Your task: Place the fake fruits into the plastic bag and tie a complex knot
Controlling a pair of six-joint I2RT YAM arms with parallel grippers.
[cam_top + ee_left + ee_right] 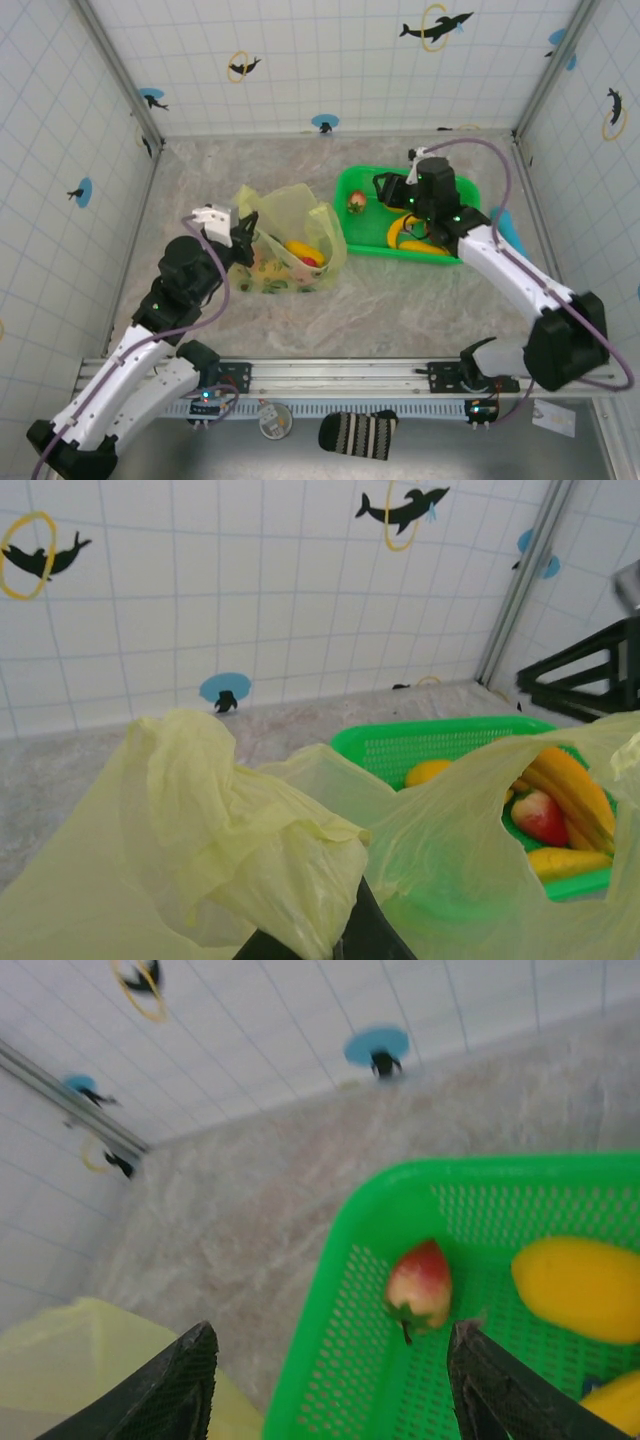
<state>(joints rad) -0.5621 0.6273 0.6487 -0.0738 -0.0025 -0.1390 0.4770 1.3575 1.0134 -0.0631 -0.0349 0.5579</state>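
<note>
The yellow-green plastic bag (290, 240) sits open at the middle of the table, with a banana (303, 249) and a red fruit (313, 262) inside. My left gripper (236, 236) is shut on the bag's left edge, and the bunched film (270, 860) drapes over its fingers. My right gripper (392, 190) hangs open over the left end of the green basket (330, 1260). A red-and-yellow strawberry-like fruit (420, 1282) lies ahead between its fingers, untouched. A yellow fruit (580, 1288) and bananas (412, 233) also lie in the basket.
A cyan cylinder (505, 228) lies right of the basket (345, 215). Tiled walls close in the table on three sides. Past the bag's handle opening, a banana (570, 785) and a red fruit (540, 815) show; the green basket holds them.
</note>
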